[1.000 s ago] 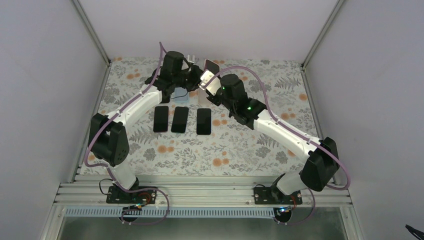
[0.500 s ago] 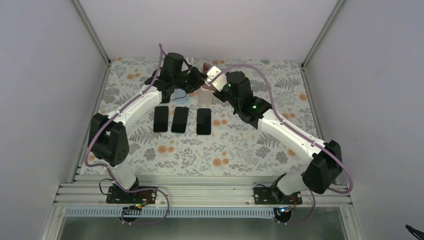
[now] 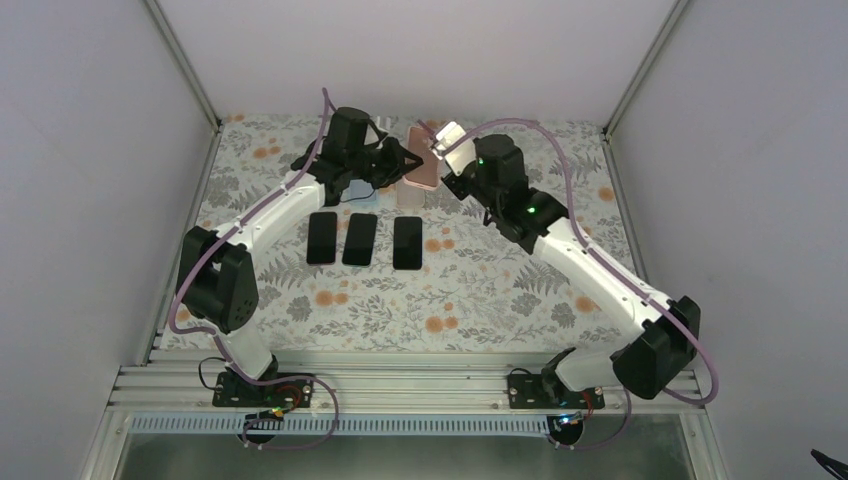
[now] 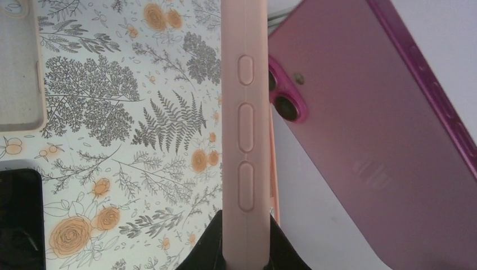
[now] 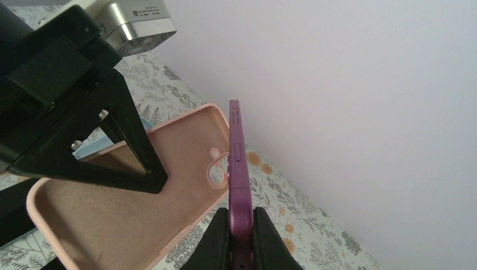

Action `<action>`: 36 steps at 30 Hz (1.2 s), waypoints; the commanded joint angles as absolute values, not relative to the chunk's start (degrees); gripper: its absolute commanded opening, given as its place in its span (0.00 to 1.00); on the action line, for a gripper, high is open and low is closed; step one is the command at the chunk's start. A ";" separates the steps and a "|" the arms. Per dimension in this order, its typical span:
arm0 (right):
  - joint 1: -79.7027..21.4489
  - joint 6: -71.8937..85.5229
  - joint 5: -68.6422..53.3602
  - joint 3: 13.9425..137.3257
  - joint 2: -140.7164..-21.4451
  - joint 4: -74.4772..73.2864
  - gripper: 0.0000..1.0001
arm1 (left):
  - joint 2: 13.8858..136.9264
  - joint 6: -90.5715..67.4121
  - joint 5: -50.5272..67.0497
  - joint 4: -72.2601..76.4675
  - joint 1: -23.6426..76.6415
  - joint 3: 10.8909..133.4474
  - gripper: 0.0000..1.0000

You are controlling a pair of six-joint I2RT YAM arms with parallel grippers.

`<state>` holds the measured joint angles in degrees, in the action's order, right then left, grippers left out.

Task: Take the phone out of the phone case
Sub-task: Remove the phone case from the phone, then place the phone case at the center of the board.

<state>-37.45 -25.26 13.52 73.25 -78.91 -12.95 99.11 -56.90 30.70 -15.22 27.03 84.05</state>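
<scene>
My left gripper is shut on the pink phone case, held above the table at the back. In the left wrist view the case stands edge-on between the fingers. My right gripper is shut on the purple phone, which shows edge-on between the black fingers. The phone's back with its camera lenses sits just right of the case, apart from it. In the right wrist view the case shows its bare, empty inside.
Three black phones lie in a row on the floral table. A light blue case and a pale case lie behind them. The back wall stands close behind both grippers.
The right gripper has moved up and to the right with the purple phone, drawing it out of the pink case. The left gripper keeps hold of the case.
</scene>
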 commanded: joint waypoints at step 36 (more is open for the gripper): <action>-15.12 -11.63 -7.98 82.37 -72.35 -22.58 0.04 | 122.43 -49.35 17.02 -16.15 30.56 104.63 0.02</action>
<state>-17.04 -13.34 -6.17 79.53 -72.99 -25.43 119.48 -48.64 20.40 -18.37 28.88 100.20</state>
